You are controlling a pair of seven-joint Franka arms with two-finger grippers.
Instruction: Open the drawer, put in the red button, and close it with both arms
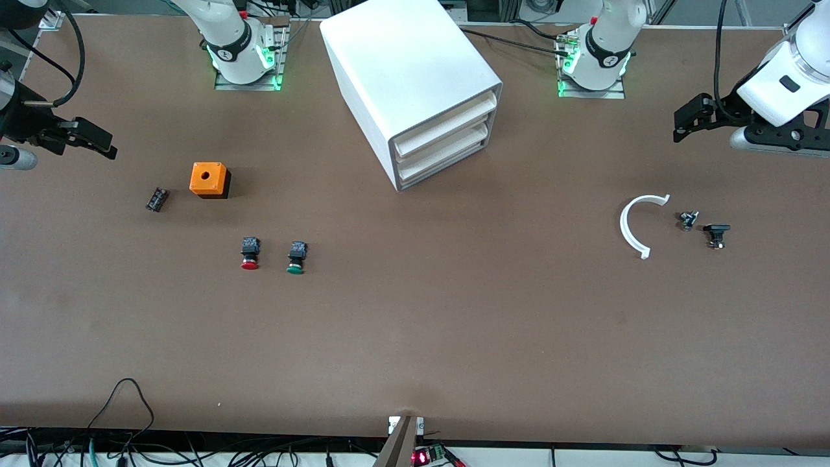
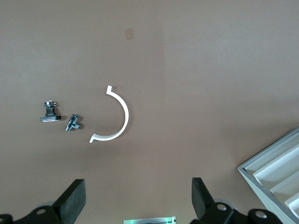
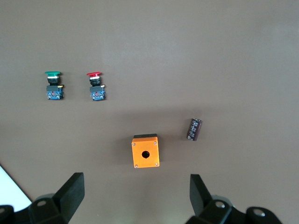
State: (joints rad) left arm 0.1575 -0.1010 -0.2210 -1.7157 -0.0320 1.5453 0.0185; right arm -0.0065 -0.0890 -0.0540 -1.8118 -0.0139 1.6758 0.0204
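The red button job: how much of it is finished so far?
Nothing looks done yet. Both drawers in the cabinet sit shut, and the red button lies on the table beside the green button. Nothing is in hand: the left tool and right tool hang open and empty. Opening a drawer, loading the button and closing all remain.

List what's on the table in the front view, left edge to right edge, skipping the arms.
Small dark part → orange box → red button → green button → cabinet → white curved piece → small metal fitting → black clip-like part.
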